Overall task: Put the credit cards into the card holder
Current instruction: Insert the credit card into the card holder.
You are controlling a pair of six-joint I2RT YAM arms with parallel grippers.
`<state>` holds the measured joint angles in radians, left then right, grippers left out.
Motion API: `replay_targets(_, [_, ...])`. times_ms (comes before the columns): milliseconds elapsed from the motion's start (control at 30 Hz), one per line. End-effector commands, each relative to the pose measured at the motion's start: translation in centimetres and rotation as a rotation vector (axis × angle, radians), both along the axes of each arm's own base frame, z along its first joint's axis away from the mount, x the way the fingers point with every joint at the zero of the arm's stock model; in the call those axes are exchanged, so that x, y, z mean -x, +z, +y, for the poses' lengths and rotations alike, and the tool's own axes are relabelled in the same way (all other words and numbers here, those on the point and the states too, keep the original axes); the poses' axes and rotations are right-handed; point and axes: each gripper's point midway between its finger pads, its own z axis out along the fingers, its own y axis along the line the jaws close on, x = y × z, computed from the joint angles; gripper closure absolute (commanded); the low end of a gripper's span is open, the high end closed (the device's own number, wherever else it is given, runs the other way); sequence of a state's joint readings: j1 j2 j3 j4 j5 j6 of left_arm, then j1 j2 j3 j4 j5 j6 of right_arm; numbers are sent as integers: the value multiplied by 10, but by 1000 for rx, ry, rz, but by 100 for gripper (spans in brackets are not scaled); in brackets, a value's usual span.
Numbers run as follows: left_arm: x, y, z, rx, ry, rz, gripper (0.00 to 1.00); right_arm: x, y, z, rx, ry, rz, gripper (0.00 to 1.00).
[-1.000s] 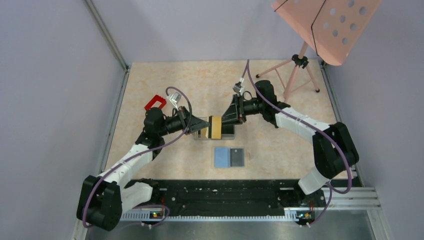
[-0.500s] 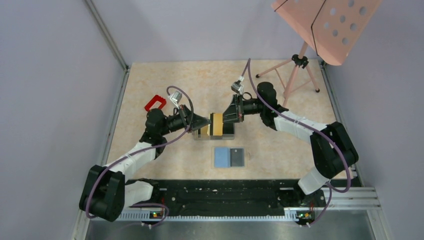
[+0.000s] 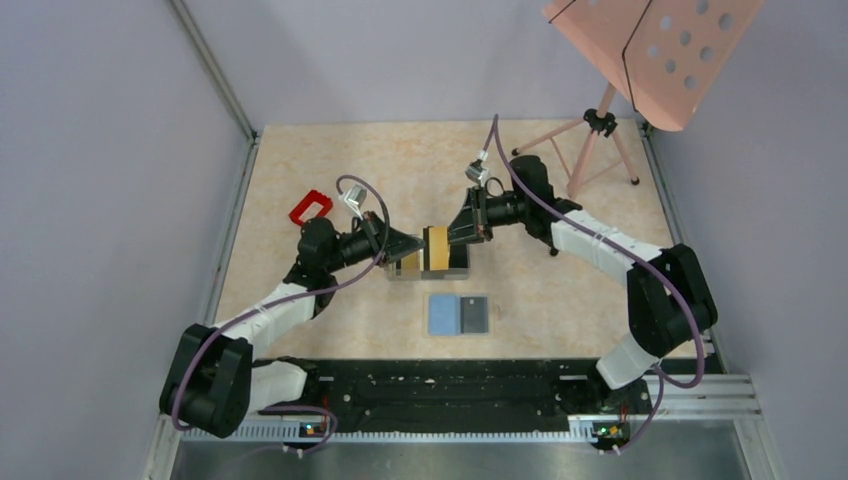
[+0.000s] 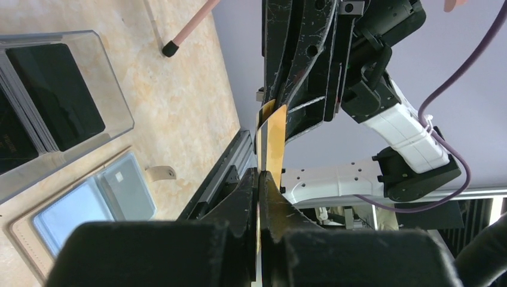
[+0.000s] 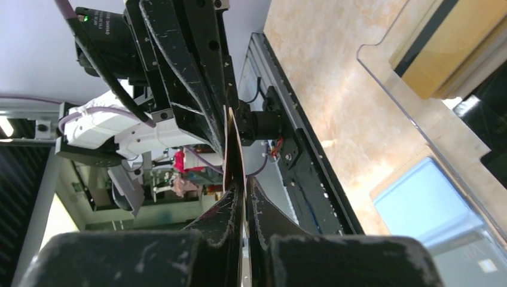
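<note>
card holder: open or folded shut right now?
Open. The card holder lies spread flat on the table, light blue lining facing up. Its right half looks dark grey; card or pocket, cannot tell.

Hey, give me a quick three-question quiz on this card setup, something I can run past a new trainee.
1. True or false: the left jaws and the right jaws both grip the same gold card.
2. Pick one: the card holder is A) shut flat, B) lying open with its blue lining up, C) lifted by an arm.
3. Short answer: what colour is the small frame?

Key: 1 true; 2 B; 3 red.
</note>
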<state>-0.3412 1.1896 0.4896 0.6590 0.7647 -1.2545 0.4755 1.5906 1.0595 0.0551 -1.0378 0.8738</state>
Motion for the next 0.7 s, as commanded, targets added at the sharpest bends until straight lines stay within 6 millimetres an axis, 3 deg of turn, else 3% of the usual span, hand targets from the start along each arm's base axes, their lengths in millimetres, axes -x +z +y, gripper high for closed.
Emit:
replay_targets(0, [-3, 2, 3, -12, 1, -47, 100, -33, 8, -22, 72, -131, -98, 100])
replay_targets(433, [-21, -18, 5, -91, 56, 4, 100, -56, -5, -37, 169, -195, -137, 100])
replay_targets(667, [-45, -50, 14, -281, 126, 99, 100, -39, -18, -58, 274, -177, -155, 100])
